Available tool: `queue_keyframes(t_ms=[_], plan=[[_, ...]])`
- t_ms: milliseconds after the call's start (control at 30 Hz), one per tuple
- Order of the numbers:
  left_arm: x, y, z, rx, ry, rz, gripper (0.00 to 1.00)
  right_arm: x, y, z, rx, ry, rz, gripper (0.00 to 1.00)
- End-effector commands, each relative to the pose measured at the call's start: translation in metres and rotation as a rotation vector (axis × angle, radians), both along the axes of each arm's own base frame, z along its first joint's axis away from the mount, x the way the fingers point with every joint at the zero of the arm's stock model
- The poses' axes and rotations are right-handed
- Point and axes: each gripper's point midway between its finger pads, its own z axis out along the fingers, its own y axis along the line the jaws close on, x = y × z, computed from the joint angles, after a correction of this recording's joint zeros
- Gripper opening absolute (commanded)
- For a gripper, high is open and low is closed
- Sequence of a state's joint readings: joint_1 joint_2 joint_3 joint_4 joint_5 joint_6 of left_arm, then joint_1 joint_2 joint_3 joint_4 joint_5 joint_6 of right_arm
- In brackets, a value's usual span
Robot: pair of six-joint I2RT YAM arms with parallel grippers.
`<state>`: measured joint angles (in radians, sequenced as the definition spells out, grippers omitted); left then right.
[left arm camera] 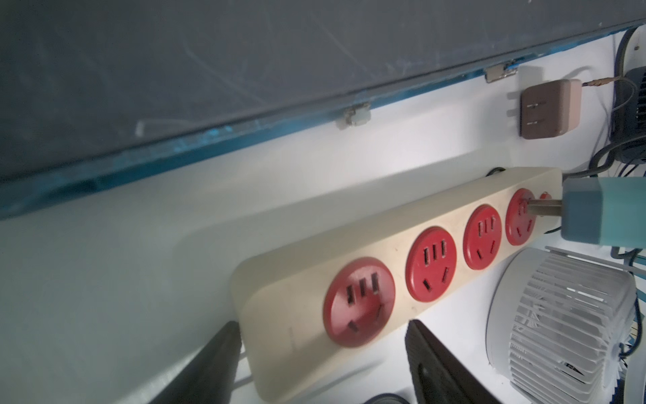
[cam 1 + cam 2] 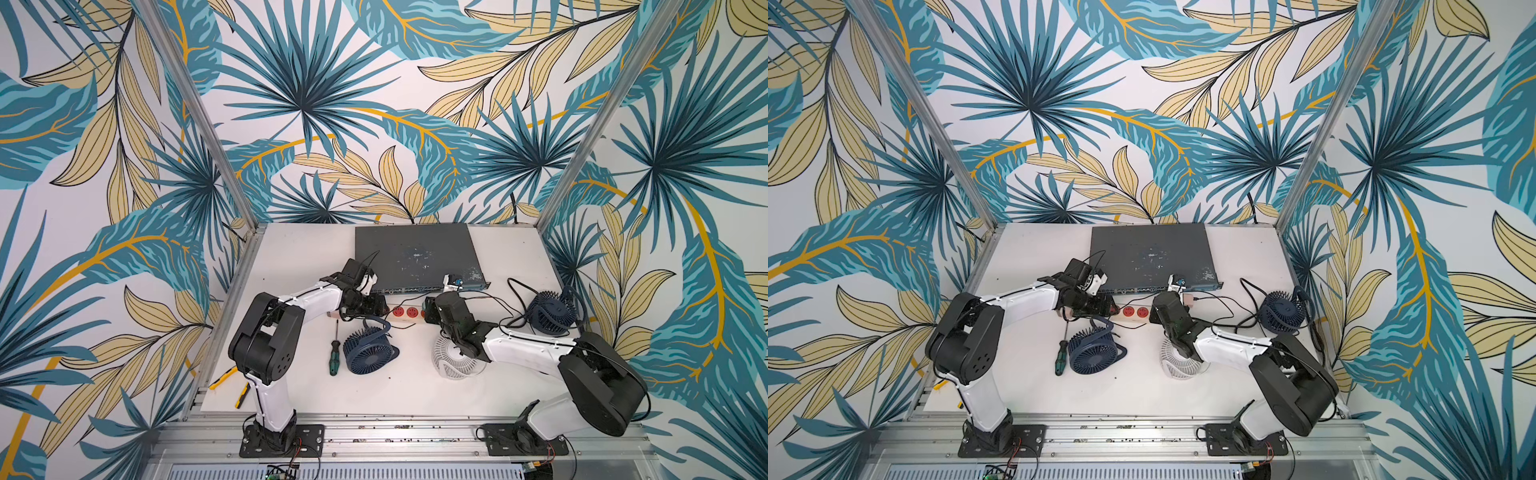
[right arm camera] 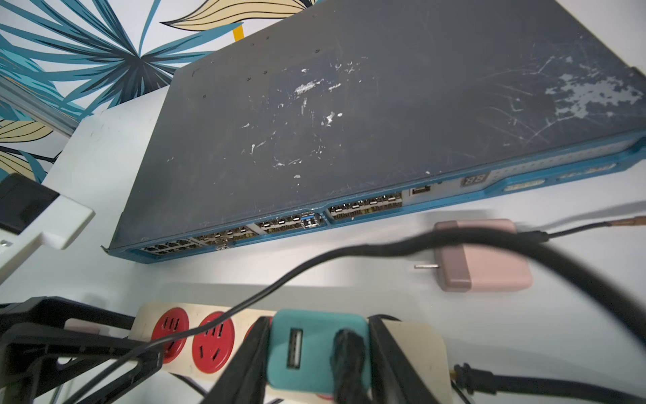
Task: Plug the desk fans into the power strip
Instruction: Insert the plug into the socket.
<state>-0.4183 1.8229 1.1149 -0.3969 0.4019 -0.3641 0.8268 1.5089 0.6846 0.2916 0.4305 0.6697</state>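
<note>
The cream power strip (image 2: 405, 312) (image 2: 1136, 312) with red sockets lies in front of the grey switch. My left gripper (image 1: 321, 325) (image 2: 373, 308) is shut across its near end, one black finger (image 1: 216, 363) on each side. My right gripper (image 3: 320, 321) (image 2: 428, 314) is shut on a teal plug adapter (image 3: 316, 353) (image 1: 601, 215). The adapter's metal prongs (image 1: 543, 207) reach the last red socket (image 1: 520, 217) by the button end and still partly show. A black cable (image 3: 349, 363) leaves the adapter. Three desk fans stand nearby: dark blue (image 2: 370, 351), white (image 2: 455, 362) and dark blue (image 2: 550, 311).
The grey network switch (image 2: 415, 253) fills the back of the table. A pink plug adapter (image 3: 484, 260) (image 1: 547, 108) with its own cable lies between switch and strip. A green-handled screwdriver (image 2: 334, 357) lies left of the near blue fan. Loose black cables (image 2: 513, 309) run on the right.
</note>
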Motion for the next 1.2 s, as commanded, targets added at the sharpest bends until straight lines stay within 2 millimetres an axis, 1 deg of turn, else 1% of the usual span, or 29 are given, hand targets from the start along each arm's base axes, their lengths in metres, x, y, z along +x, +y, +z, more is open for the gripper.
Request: queue_keyframes(t_ms=[0,33,100,400,500,633,933,1100,1167], plan=[[0.001,-0.004,0.013,-0.018,-0.053,-0.023,0.77,-0.004,-0.007,-0.019,-0.098,0.034,-0.006,0.00],[0.001,-0.004,0.013,-0.016,-0.054,-0.022,0.77,-0.007,-0.010,-0.024,-0.125,0.054,-0.007,0.00],[0.001,-0.004,0.012,-0.015,-0.055,-0.021,0.77,-0.010,-0.012,-0.026,-0.139,0.064,-0.007,0.00],[0.002,-0.003,0.012,-0.011,-0.059,-0.021,0.77,-0.022,-0.013,-0.032,-0.143,0.109,0.000,0.00],[0.003,-0.003,0.011,-0.011,-0.059,-0.019,0.78,-0.022,-0.014,-0.033,-0.150,0.115,-0.006,0.00],[0.002,-0.004,0.011,-0.011,-0.060,-0.022,0.77,-0.022,-0.013,-0.031,-0.158,0.117,-0.007,0.00],[0.002,-0.003,0.012,-0.010,-0.063,-0.021,0.77,-0.023,-0.011,-0.020,-0.160,0.106,-0.007,0.00],[0.002,-0.003,0.012,-0.011,-0.063,-0.023,0.78,-0.022,-0.010,-0.017,-0.166,0.102,-0.008,0.00],[0.002,-0.003,0.011,-0.010,-0.062,-0.023,0.78,-0.021,-0.010,-0.019,-0.171,0.102,-0.005,0.00]])
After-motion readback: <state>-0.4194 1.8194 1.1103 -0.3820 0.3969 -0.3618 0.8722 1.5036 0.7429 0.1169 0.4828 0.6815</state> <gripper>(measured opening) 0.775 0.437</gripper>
